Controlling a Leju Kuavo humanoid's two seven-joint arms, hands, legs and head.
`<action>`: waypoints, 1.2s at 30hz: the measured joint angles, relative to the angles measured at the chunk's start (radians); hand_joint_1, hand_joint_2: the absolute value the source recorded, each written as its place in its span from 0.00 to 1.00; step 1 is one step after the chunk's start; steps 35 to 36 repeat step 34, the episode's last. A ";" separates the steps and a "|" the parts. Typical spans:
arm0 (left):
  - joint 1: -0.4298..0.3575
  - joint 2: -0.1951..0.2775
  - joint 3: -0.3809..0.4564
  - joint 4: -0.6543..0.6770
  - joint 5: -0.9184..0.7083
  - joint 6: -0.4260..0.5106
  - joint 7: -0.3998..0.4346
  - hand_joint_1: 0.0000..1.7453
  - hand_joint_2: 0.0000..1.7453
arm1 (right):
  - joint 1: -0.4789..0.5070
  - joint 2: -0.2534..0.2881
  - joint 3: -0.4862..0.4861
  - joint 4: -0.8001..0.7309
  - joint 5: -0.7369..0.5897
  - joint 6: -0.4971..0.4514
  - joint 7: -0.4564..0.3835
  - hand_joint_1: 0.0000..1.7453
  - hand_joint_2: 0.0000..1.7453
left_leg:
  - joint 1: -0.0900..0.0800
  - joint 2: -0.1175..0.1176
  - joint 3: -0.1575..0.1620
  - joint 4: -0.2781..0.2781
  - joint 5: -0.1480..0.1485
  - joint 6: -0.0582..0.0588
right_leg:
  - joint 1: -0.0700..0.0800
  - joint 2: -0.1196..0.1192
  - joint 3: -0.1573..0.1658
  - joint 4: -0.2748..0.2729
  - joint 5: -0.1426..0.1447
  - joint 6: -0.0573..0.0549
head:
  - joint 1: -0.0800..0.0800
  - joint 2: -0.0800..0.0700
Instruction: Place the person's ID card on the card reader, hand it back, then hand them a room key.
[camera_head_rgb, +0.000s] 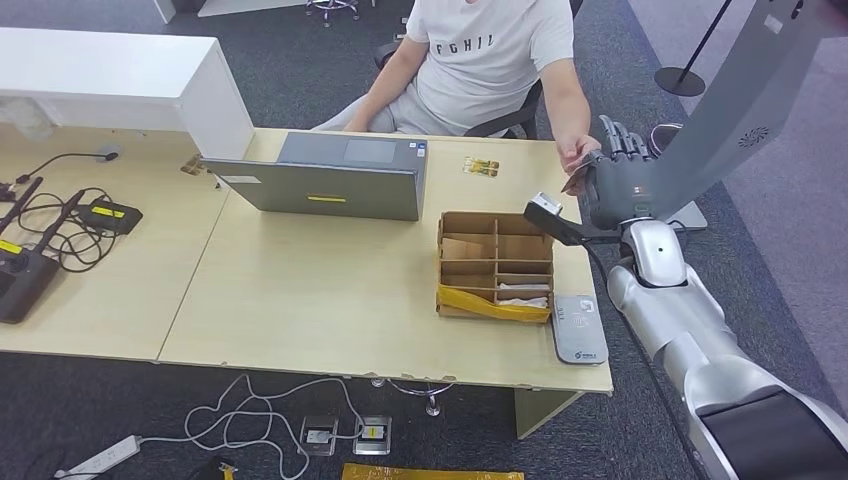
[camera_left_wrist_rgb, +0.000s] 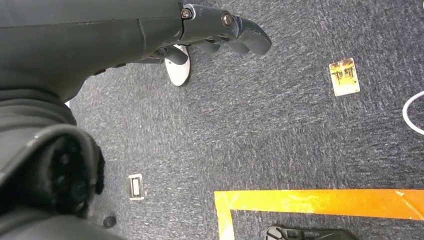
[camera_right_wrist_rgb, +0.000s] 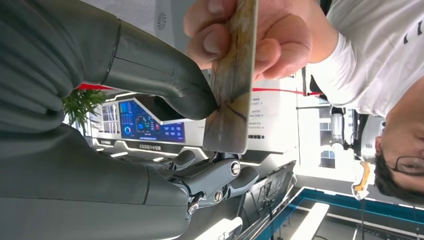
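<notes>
My right hand (camera_head_rgb: 615, 178) is raised beyond the table's right edge, against the seated person's hand (camera_head_rgb: 577, 152). In the right wrist view a brownish ID card (camera_right_wrist_rgb: 231, 90) stands at a slant between us. The person's fingers (camera_right_wrist_rgb: 240, 35) grip one end, my thumb (camera_right_wrist_rgb: 170, 80) presses on its face, and my fingers (camera_right_wrist_rgb: 220, 177) curl behind its other end. The grey card reader (camera_head_rgb: 580, 328) lies flat at the table's near right corner, with nothing on it. My left hand (camera_left_wrist_rgb: 220, 27) hangs over the carpet holding nothing, its fingers loosely extended.
A compartmented cardboard box (camera_head_rgb: 495, 265) with cards and a yellow strip stands left of the reader. A grey laptop (camera_head_rgb: 330, 175) sits mid-table, with a small card (camera_head_rgb: 482, 166) lying beside it. Cables and black devices (camera_head_rgb: 60, 230) cover the left table.
</notes>
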 joint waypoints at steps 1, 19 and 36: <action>0.000 0.000 -0.001 0.000 0.000 0.000 0.000 0.00 0.00 | 0.000 0.001 0.000 0.005 0.002 0.000 0.002 1.00 1.00 | 0.000 0.000 0.000 0.000 0.000 0.000 | 0.000 0.000 0.000 0.000 0.000 0.000 | 0.000 0.000; -0.005 -0.002 -0.002 0.000 -0.001 0.000 0.000 0.00 0.00 | 0.000 0.018 0.000 0.067 0.040 -0.058 0.025 0.00 1.00 | 0.000 0.000 0.000 0.000 0.000 0.000 | 0.000 0.000 0.000 0.000 0.000 0.000 | 0.000 0.000; -0.006 -0.003 -0.002 0.000 -0.005 0.003 0.000 0.00 0.00 | -0.008 0.022 0.000 0.075 0.092 -0.089 0.044 0.00 1.00 | 0.000 0.000 0.000 0.000 0.000 0.000 | 0.000 0.000 0.000 0.000 0.000 0.000 | 0.000 0.000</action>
